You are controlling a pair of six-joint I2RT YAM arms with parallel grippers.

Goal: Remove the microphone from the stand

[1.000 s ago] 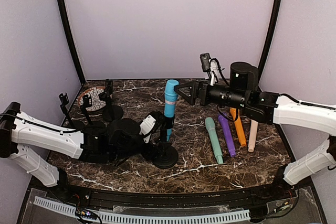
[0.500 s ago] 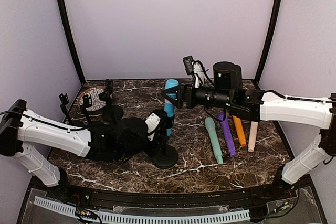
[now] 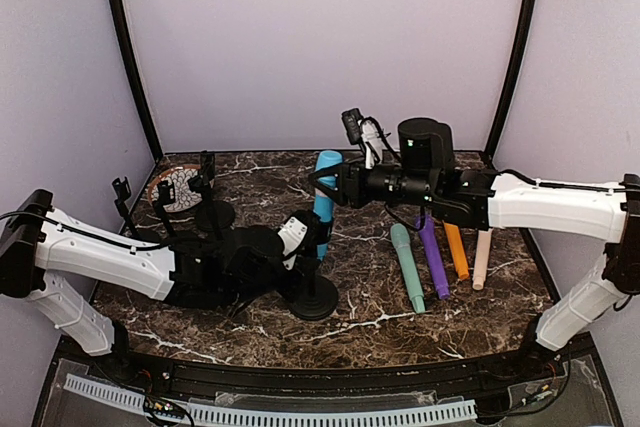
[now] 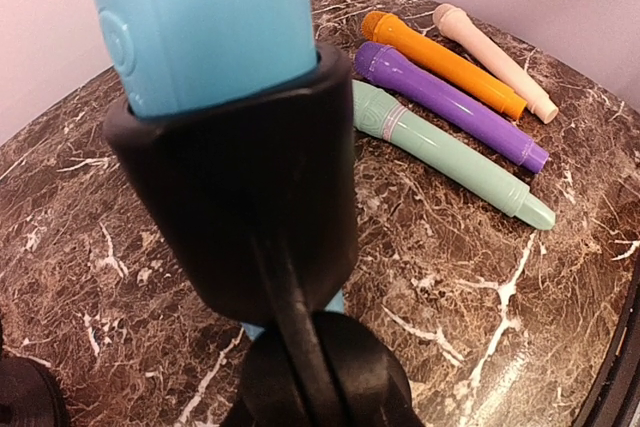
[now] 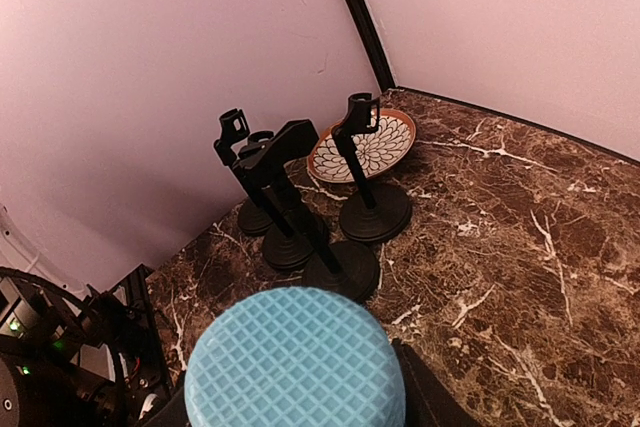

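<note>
Top external: right end effector (image 3: 326, 185) tight on microphone (image 3: 322, 211), left end effector (image 3: 312, 235) unreadable, empty stands (image 3: 214, 215) behind.

Microphone (image 4: 200, 17) top cut off; stand (image 4: 240, 207) base cropped.

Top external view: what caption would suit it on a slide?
Left gripper at the stand, right gripper clasping the blue microphone's top, four spare microphones lying alongside.

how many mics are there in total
5. A blue microphone stands in the stand at mid-table; the green microphone, purple microphone, orange microphone and beige microphone lie side by side to its right. None looks hidden.
</note>
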